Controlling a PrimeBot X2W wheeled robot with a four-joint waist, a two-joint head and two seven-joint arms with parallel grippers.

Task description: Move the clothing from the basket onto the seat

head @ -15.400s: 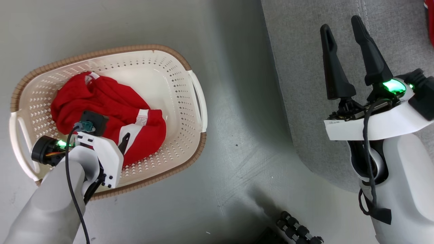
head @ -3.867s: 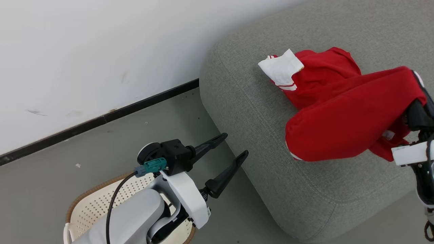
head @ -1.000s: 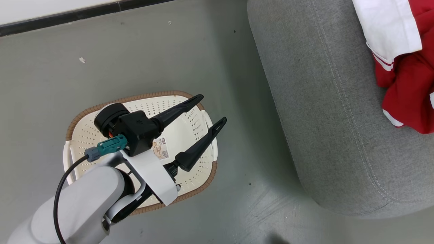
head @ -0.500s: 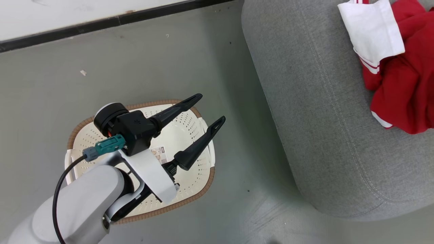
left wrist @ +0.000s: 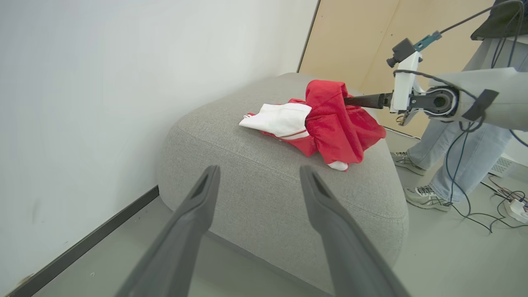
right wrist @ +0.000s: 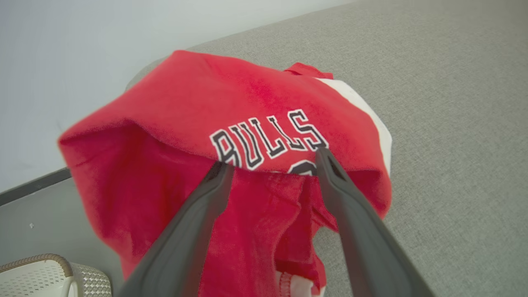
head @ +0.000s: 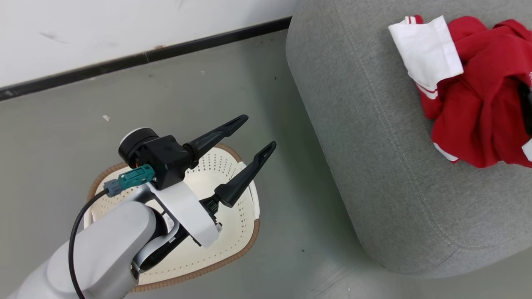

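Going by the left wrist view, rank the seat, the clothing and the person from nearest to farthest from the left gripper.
1. The seat: straight ahead of the left gripper, its near edge closest.
2. The clothing: heaped on the seat's top, toward its far side.
3. The person: standing beyond the seat, at the view's right.

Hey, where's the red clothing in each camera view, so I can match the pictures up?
Head view: the clothing lies at the upper right, on the seat.
Left wrist view: the clothing is upper middle, heaped on the seat.
Right wrist view: the clothing is close up at centre and left, with BULLS lettering showing.
Shared landmark: the grey seat beneath it in all three views.
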